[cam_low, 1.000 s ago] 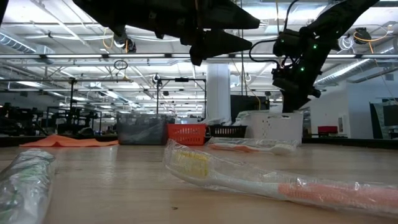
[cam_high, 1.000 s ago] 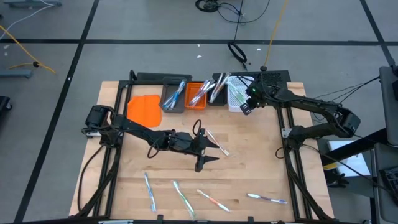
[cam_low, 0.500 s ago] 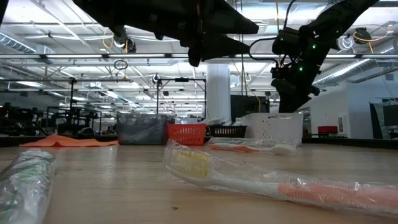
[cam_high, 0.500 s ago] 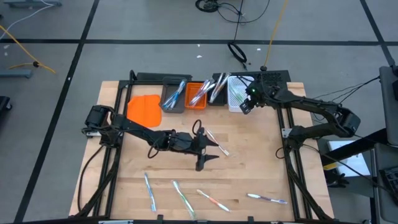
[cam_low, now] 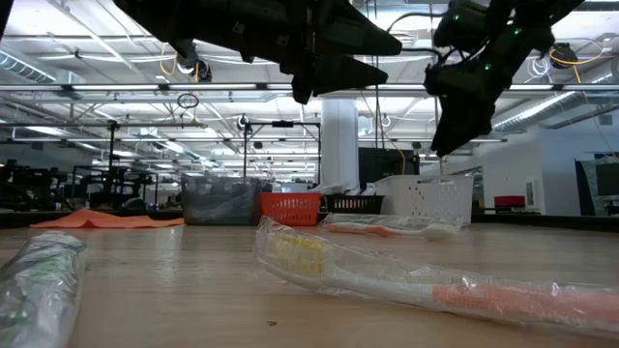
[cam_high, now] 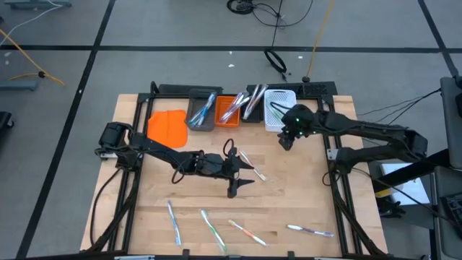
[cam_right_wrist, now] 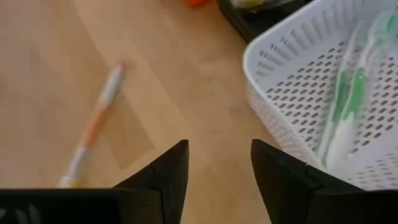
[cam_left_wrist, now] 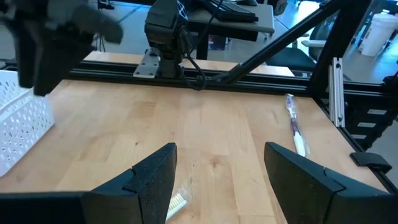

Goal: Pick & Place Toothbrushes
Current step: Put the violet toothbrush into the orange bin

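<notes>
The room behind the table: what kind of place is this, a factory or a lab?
Probably a robotics lab in a large industrial hall. The low view shows long ceiling lights and rows of workbenches. The wooden table sits in a metal frame on a grey tiled floor, with loose cables.

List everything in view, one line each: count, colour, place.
Loose toothbrushes: five, white with coloured accents; four along the table's near edge, one mid-table by the left gripper.
Grey bin: one, far edge, holds toothbrushes.
Orange bin: one, beside the grey, holds toothbrushes.
Black bin: one, next along, holds toothbrushes.
White mesh bin: one, far right of the row, green toothbrush inside.
Orange sheet: one, left of the bins.
Table: one, wooden.
Left gripper: open, mid-table.
Right gripper: open, empty, just off the mesh bin.
</notes>
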Controlling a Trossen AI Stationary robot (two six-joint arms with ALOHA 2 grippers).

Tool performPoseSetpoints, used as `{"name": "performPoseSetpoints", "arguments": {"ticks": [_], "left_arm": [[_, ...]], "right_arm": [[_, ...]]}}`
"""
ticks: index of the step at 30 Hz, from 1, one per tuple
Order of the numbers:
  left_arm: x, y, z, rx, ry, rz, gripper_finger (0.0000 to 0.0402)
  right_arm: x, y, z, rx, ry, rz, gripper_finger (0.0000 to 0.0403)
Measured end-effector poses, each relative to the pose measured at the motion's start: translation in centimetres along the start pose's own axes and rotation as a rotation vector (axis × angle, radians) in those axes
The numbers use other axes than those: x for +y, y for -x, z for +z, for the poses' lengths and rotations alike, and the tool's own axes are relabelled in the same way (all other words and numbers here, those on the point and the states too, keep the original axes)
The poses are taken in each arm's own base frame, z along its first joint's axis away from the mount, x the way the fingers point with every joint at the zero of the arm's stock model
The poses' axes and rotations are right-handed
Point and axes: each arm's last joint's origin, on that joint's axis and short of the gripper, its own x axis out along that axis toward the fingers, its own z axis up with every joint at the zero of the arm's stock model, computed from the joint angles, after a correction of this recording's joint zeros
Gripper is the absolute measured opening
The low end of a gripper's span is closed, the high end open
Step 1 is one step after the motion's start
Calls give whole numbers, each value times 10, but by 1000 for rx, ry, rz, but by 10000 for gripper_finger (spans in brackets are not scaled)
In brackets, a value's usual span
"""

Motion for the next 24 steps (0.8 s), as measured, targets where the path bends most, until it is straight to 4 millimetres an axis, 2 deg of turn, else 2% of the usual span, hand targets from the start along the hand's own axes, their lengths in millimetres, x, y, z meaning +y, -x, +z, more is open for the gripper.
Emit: {"name": "performPoseSetpoints", "arguments": {"ticks": [3,7,17,24], "left_arm": [[1,0,0,1,0,2,246],[1,0,-1,8,0,3,246],[1,0,-2,21,-1,5,246],[1,0,-2,23,0,5,246]], "right_arm": [[11,10,-4,-5,-15,64,165],[34,17,-18,80,-11,179,164],[102,35,-62,270,-12,376,165],[143,45,-97,347,-7,432,165]]}}
